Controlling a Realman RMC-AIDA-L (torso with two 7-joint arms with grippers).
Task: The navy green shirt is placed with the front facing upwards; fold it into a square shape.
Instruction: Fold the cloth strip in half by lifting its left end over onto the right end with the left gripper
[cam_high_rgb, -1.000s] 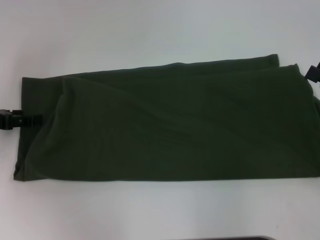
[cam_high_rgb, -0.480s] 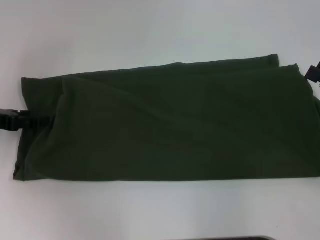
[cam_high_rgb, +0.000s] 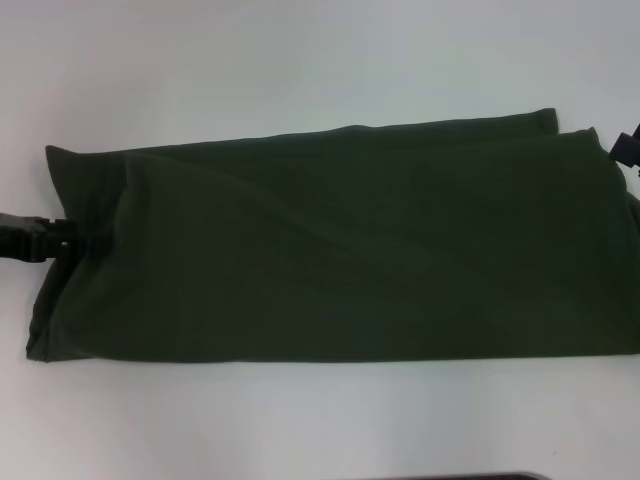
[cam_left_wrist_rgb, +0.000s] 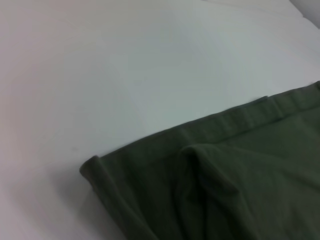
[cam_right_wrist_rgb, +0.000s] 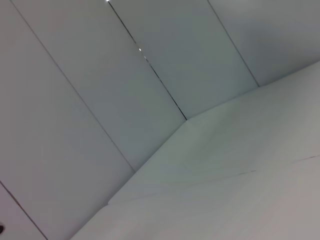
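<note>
The navy green shirt (cam_high_rgb: 340, 250) lies folded into a long dark olive band across the white table, with no lettering, collar or label showing. My left gripper (cam_high_rgb: 58, 238) comes in low from the left and reaches the middle of the shirt's left end. My right gripper (cam_high_rgb: 625, 148) shows only as a small black piece at the shirt's far right corner, at the picture's edge. The left wrist view shows a hemmed corner of the shirt (cam_left_wrist_rgb: 225, 185) with a raised fold. The right wrist view shows no shirt.
The white table (cam_high_rgb: 300, 60) extends beyond the shirt at the far and near sides. A thin dark edge (cam_high_rgb: 470, 477) shows at the bottom of the head view. The right wrist view shows the table top (cam_right_wrist_rgb: 240, 190) and pale wall panels (cam_right_wrist_rgb: 100, 100).
My left gripper has moved right, farther over the shirt's left end. The shirt's far left corner has shifted slightly. The right gripper has barely moved.
</note>
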